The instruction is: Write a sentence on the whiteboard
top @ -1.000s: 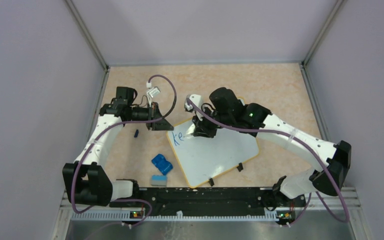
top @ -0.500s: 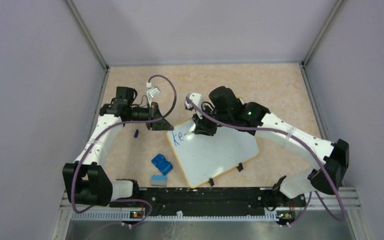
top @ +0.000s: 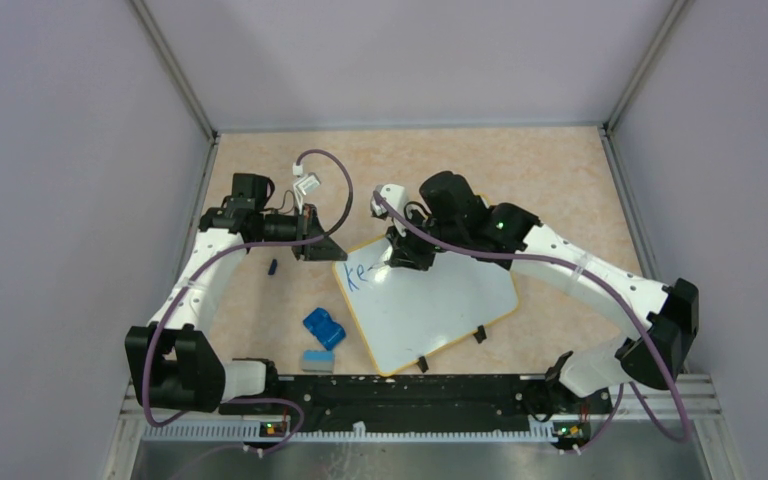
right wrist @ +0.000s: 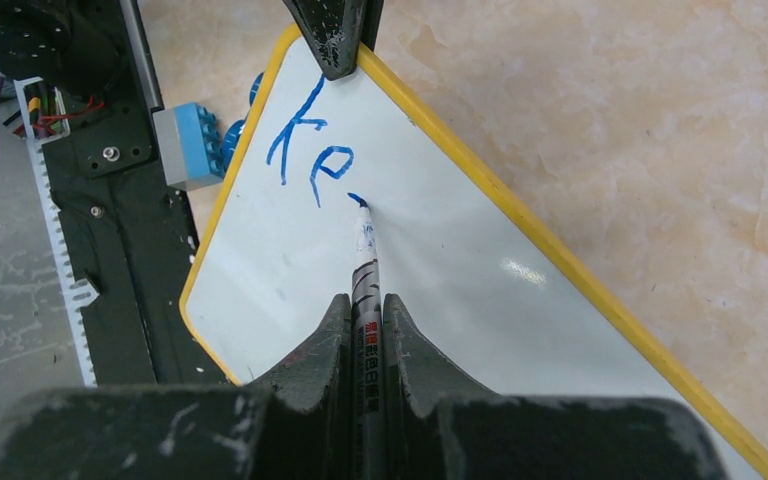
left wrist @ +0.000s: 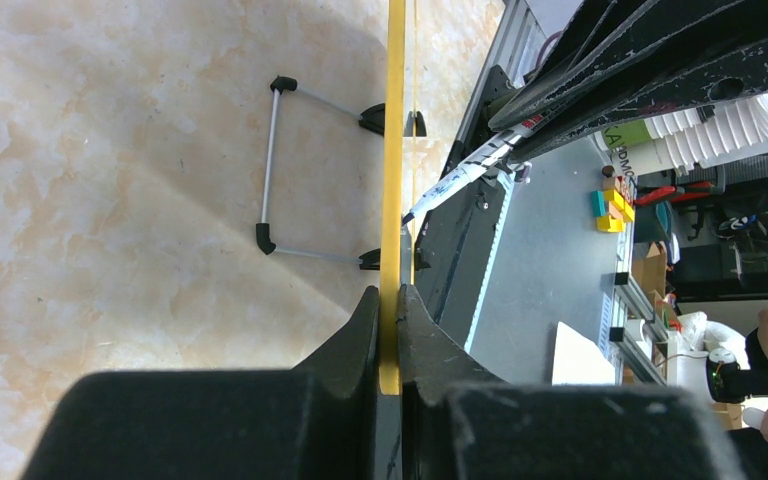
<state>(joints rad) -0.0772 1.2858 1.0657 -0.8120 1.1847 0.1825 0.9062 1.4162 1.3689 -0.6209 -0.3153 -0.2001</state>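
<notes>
On whiteboard [right wrist: 460, 300], marker [right wrist: 365, 262] tip at blue letters [right wrist: 310, 150]; left fingers [left wrist: 358, 335] pinch rim.

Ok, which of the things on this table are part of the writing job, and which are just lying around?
In the job:
whiteboard
blue letters on it
marker, gripped in the right pincer
left pincer, clamped on the board's yellow rim

Lying about:
blue toy brick
grey-and-blue block beside it
small dark piece left of the board
</notes>
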